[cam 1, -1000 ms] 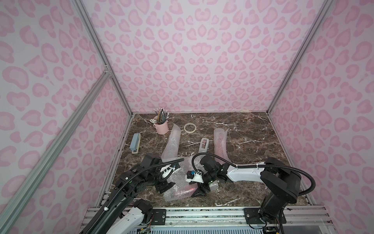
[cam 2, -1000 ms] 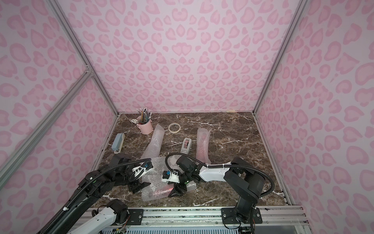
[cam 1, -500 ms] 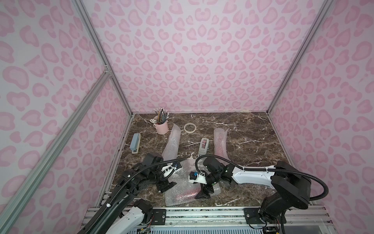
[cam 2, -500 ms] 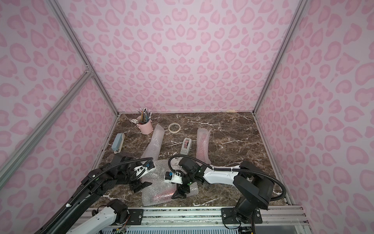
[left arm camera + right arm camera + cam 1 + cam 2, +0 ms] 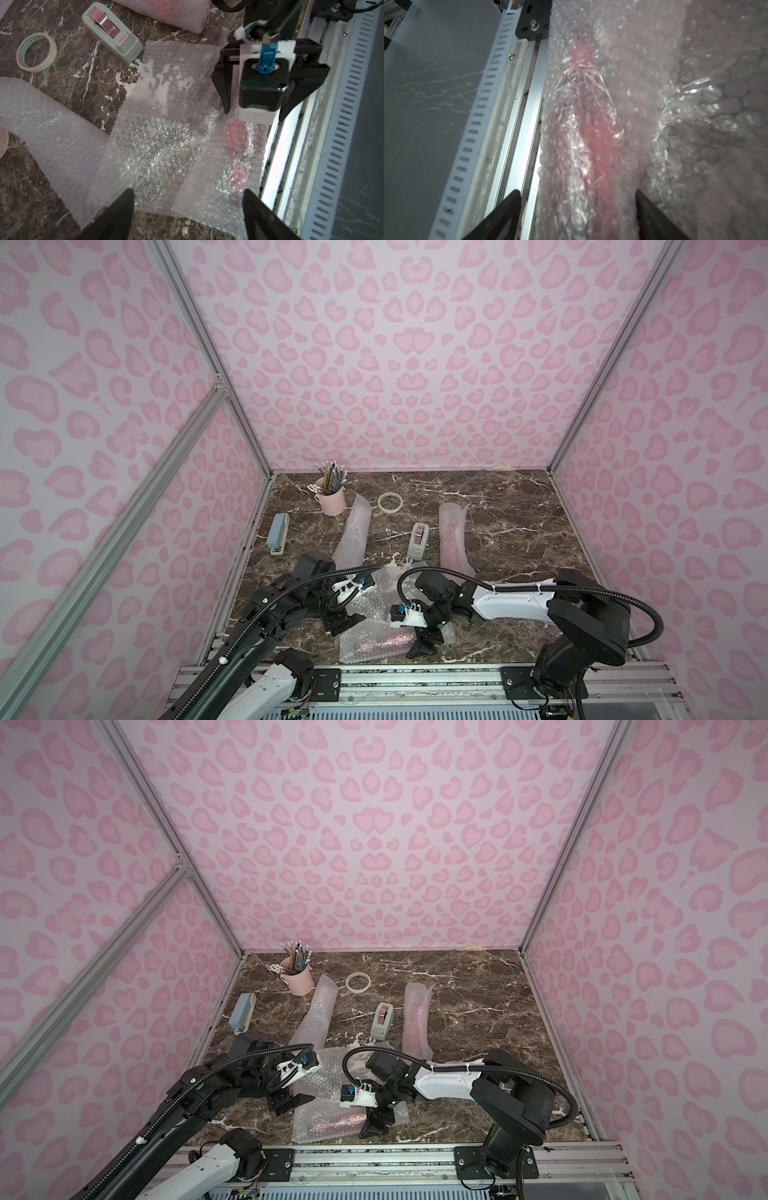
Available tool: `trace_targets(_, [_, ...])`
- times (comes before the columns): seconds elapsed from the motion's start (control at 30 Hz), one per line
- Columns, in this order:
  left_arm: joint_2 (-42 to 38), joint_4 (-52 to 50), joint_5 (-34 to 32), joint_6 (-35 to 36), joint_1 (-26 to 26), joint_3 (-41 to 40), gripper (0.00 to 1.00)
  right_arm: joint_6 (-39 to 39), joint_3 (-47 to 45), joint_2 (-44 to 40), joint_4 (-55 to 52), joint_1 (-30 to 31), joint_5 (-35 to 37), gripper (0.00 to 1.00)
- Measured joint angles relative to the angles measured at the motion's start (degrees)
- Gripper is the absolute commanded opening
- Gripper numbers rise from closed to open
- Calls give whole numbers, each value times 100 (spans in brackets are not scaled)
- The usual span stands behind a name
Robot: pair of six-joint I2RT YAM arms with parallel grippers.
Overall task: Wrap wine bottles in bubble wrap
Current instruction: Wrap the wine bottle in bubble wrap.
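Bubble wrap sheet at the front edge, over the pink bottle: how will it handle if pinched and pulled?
Likely floppy: the bubble wrap sheet lies crumpled and drapes over the pink bottle. Thin and see-through, so probably light; a pull may drag the sheet. The round bottle could roll inside the loose fold.

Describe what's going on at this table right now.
Two robot arms are wrapping a pink-red bottle, which lies under a fold of a bubble wrap sheet at the table's near edge. The right gripper hangs open over the covered bottle; the left gripper, also open, hovers over the sheet. Two rolled tubes lie farther back.
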Motion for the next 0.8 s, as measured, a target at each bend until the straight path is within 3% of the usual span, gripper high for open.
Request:
trace_targets(0.23, [127, 111, 190, 249, -339, -136, 81, 164, -90, 109, 302, 28, -66, 66])
trace_targets(0.4, [-52, 216, -238, 560, -885, -590, 81, 356, -151, 238, 560, -63, -341, 53])
trace_targets(0.8, [-232, 605, -1606, 1073, -2199, -1058, 84, 1086, 168, 748, 411, -494, -1156, 49])
